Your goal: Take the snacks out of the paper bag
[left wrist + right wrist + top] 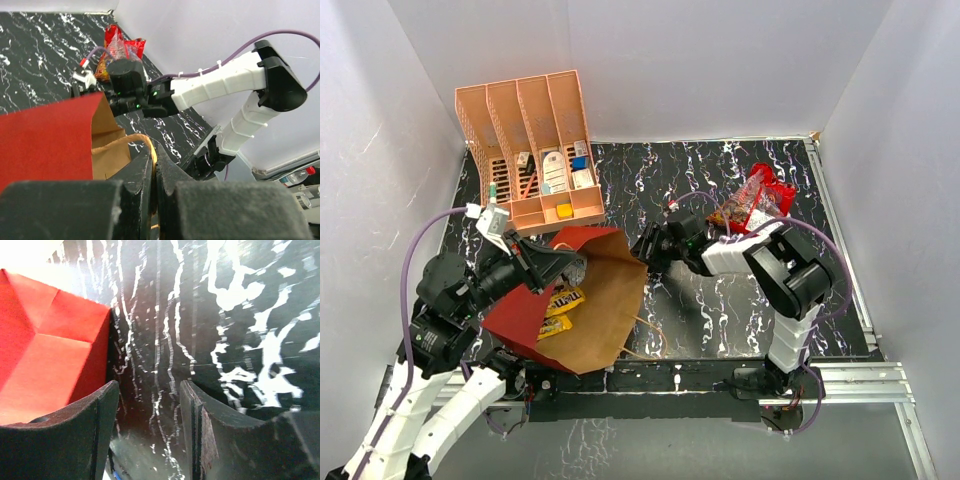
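The paper bag (pixel 600 305) lies on its side at the near left, dark red outside, brown inside, mouth facing up and right. Two yellow packets (pixel 563 299) show inside it. My left gripper (pixel 570 265) is at the bag's upper rim; in the left wrist view it (pixel 155 152) is shut on a tan loop handle (pixel 148 144) beside the red bag wall (pixel 50 135). My right gripper (pixel 642 245) is open and empty just right of the bag's rim; the right wrist view (pixel 149 390) shows the red bag (pixel 50 340) left of its fingers. The red-and-clear sweets bag (pixel 752 203) lies on the table at the back right.
A peach slotted rack (pixel 535 150) with small boxes stands at the back left, close behind the bag. The second handle (pixel 645 338) lies on the marbled table (pixel 720 300) at the bag's near edge. White walls enclose three sides.
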